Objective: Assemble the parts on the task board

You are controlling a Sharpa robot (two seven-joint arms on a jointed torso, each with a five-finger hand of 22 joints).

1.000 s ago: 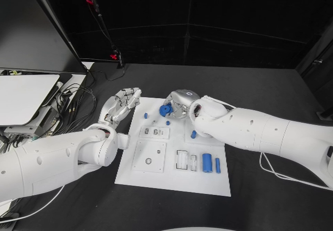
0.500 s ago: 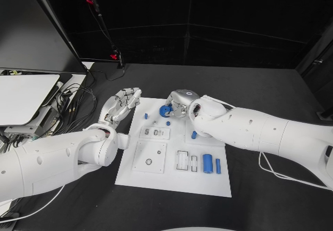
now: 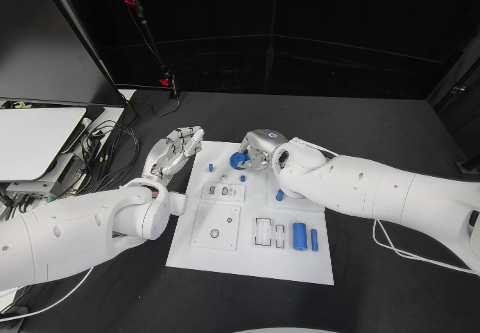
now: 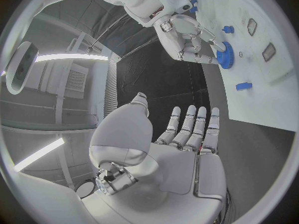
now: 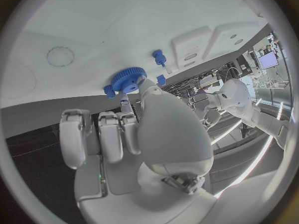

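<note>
Task board [image 3: 250,267] lies mid-table. Left hand [image 3: 176,149], fingers straight and apart, is held empty at the board's far left corner. Blue gear [image 3: 239,159] is pinched by right hand [image 3: 262,148], seemingly touching the board's far edge

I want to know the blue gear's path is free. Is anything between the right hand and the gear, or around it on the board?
Nothing separates them: the right hand already holds the blue toothed gear at its fingers, at the far end of the white task board. Two small blue pegs lie nearby on the board, apart from the gear.
</note>
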